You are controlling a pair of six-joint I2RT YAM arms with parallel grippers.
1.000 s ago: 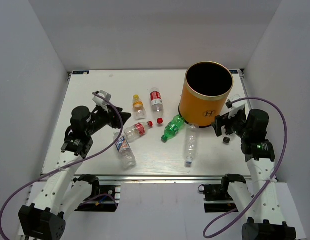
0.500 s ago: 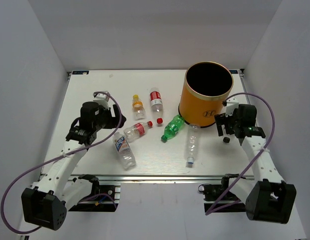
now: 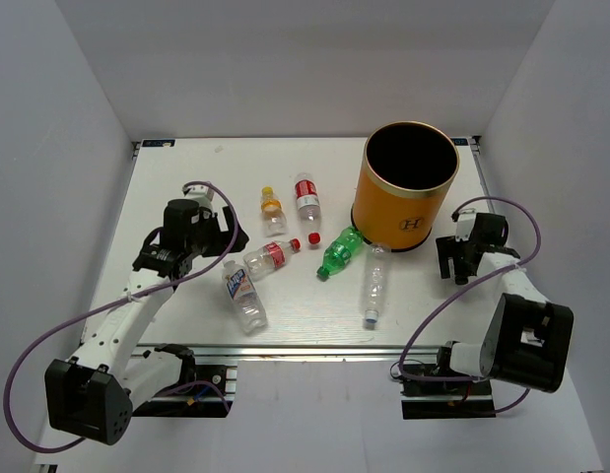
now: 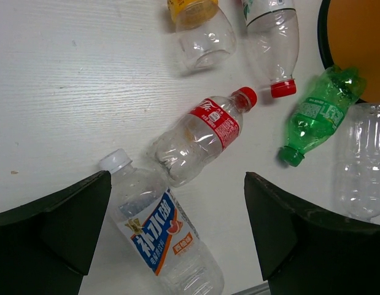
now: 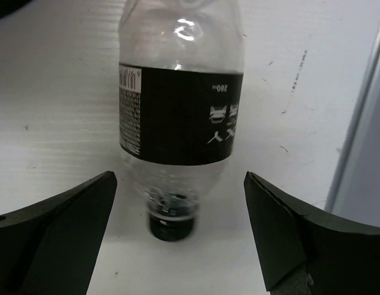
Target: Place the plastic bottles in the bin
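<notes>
Two open, empty hands, left hand above scattered bottles, right hand flanking black-labelled bottle unseen from above.

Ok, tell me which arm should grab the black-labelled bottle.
Right. The right pincer, open, frames the black-labelled bottle, which lies close to the bin. The left pincer hovers over the red-labelled bottle, farther from the bin.

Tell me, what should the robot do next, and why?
Probably lower the right gripper and close it on the black-label bottle. Its jaws are open, the bottle lies right between them, and the bin is close by.
</notes>
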